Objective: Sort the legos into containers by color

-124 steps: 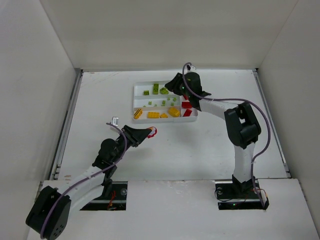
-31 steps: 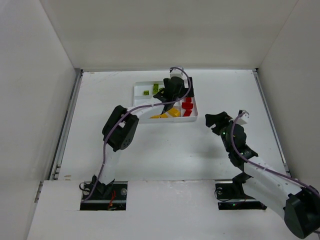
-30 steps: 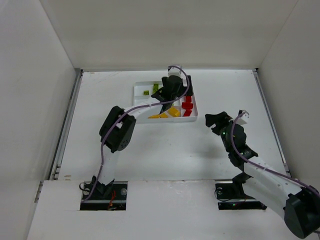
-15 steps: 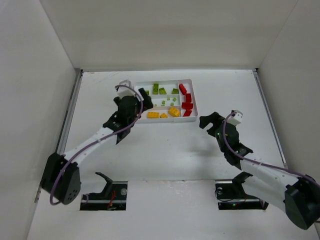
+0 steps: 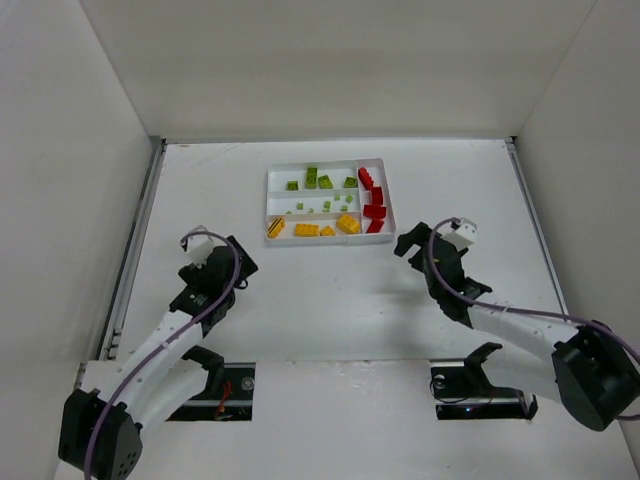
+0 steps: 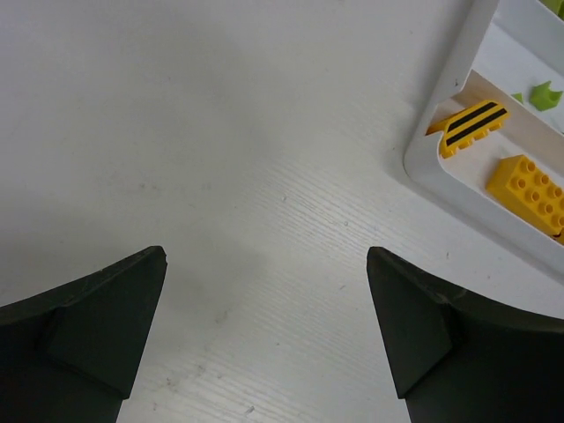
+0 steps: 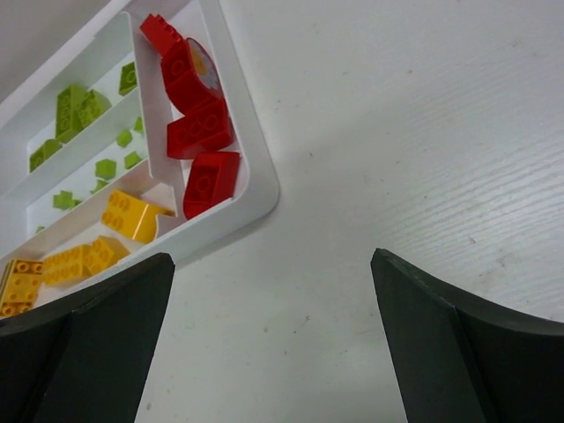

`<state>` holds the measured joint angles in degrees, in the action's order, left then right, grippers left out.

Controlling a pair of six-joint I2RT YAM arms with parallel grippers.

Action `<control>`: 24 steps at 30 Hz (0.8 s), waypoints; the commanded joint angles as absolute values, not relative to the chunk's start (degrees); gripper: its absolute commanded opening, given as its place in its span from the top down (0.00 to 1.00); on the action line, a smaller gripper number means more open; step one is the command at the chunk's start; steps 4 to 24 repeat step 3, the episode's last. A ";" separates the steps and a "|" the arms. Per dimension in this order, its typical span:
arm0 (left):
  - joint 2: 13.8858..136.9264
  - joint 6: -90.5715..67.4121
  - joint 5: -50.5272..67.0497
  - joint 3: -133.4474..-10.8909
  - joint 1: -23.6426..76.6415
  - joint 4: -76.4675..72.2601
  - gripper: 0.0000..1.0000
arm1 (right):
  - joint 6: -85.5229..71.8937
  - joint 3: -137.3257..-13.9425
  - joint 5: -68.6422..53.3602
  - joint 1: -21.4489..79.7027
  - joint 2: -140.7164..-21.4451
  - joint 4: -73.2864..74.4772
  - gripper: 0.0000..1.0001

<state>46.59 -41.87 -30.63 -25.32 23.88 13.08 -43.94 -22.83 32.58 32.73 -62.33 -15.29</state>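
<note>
The white tray (image 5: 267,190) lies at the table's far middle with the legos in it. Green bricks (image 5: 318,180) fill the top slot and small green bits (image 5: 335,203) the middle one. Yellow bricks (image 5: 320,228) lie in the near slot and red bricks (image 5: 372,198) in the crosswise slot on the right. My left gripper (image 5: 241,261) hovers open and empty over bare table, near left of the tray. My right gripper (image 5: 412,238) stands open and empty just right of the tray's near right corner. In the right wrist view the red bricks (image 7: 198,132) lie ahead of the open right gripper (image 7: 272,256).
In the left wrist view the tray's corner (image 6: 432,181) with a striped yellow brick (image 6: 471,126) is up at the right, ahead of the open left gripper (image 6: 266,251). White walls close in the table on three sides. A metal rail (image 5: 135,250) runs along the left edge.
My left arm has pulled back from over the tray to the near left of the table. My right gripper has edged left toward the tray's corner.
</note>
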 commanded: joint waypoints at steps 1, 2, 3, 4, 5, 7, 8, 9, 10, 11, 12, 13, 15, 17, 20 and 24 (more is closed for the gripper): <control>44.91 -43.07 -31.99 -24.08 23.42 15.21 0.00 | -43.95 -25.58 36.47 33.44 -63.19 -15.47 0.00; 45.52 -42.98 -31.99 -24.17 23.33 15.29 0.00 | -43.86 -25.58 37.00 33.53 -63.19 -15.47 0.00; 46.22 -42.80 -32.17 -24.43 23.16 15.47 0.00 | -43.77 -25.58 37.44 33.62 -63.02 -15.47 0.00; 46.22 -42.80 -32.17 -24.43 23.16 15.47 0.00 | -43.77 -25.58 37.44 33.62 -63.02 -15.47 0.00; 46.22 -42.80 -32.17 -24.43 23.16 15.47 0.00 | -43.77 -25.58 37.44 33.62 -63.02 -15.47 0.00; 46.22 -42.80 -32.17 -24.43 23.16 15.47 0.00 | -43.77 -25.58 37.44 33.62 -63.02 -15.47 0.00; 46.22 -42.80 -32.17 -24.43 23.16 15.47 0.00 | -43.77 -25.58 37.44 33.62 -63.02 -15.47 0.00; 46.22 -42.80 -32.17 -24.43 23.16 15.47 0.00 | -43.77 -25.58 37.44 33.62 -63.02 -15.47 0.00; 46.22 -42.80 -32.17 -24.43 23.16 15.47 0.00 | -43.77 -25.58 37.44 33.62 -63.02 -15.47 0.00; 46.22 -42.80 -32.17 -24.43 23.16 15.47 0.00 | -43.77 -25.58 37.44 33.62 -63.02 -15.47 0.00; 46.22 -42.80 -32.17 -24.43 23.16 15.47 0.00 | -43.77 -25.58 37.44 33.62 -63.02 -15.47 0.00; 46.22 -42.80 -32.17 -24.43 23.16 15.47 0.00 | -43.77 -25.58 37.44 33.62 -63.02 -15.47 0.00; 46.22 -42.80 -32.17 -24.43 23.16 15.47 0.00 | -43.77 -25.58 37.44 33.62 -63.02 -15.47 0.00; 46.22 -42.80 -32.17 -24.43 23.16 15.47 0.00 | -43.77 -25.58 37.44 33.62 -63.02 -15.47 0.00; 46.22 -42.80 -32.17 -24.43 23.16 15.47 0.00 | -43.77 -25.58 37.44 33.62 -63.02 -15.47 0.00; 46.22 -42.80 -32.17 -24.43 23.16 15.47 0.00 | -43.77 -25.58 37.44 33.62 -63.02 -15.47 0.00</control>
